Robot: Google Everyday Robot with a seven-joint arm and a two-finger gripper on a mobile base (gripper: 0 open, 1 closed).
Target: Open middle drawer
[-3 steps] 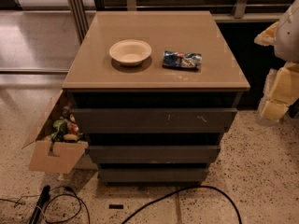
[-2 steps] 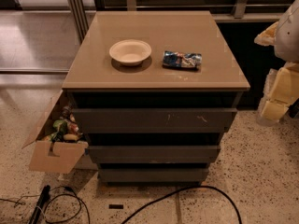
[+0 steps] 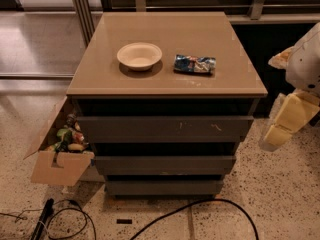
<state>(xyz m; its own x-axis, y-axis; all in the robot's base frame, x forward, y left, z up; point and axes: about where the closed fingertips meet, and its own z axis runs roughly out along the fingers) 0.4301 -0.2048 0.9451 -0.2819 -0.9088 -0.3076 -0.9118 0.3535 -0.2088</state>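
Observation:
The middle drawer (image 3: pixel 165 164) is the plain dark grey-brown front between the larger scratched top front (image 3: pixel 165 129) and the narrow bottom front (image 3: pixel 164 187) of the cabinet. None of its inside shows. My gripper (image 3: pixel 284 123) is at the right edge of the view, a pale yellow part hanging below the white arm (image 3: pixel 306 64). It is to the right of the cabinet, higher than the top drawer, and touches nothing.
A tan cabinet top (image 3: pixel 100 79) carries a white bowl (image 3: pixel 139 55) and a crumpled blue snack bag (image 3: pixel 194 64). An open cardboard box (image 3: pixel 56 165) of items stands at the cabinet's left. Black cables (image 3: pixel 200 209) lie on the speckled floor in front.

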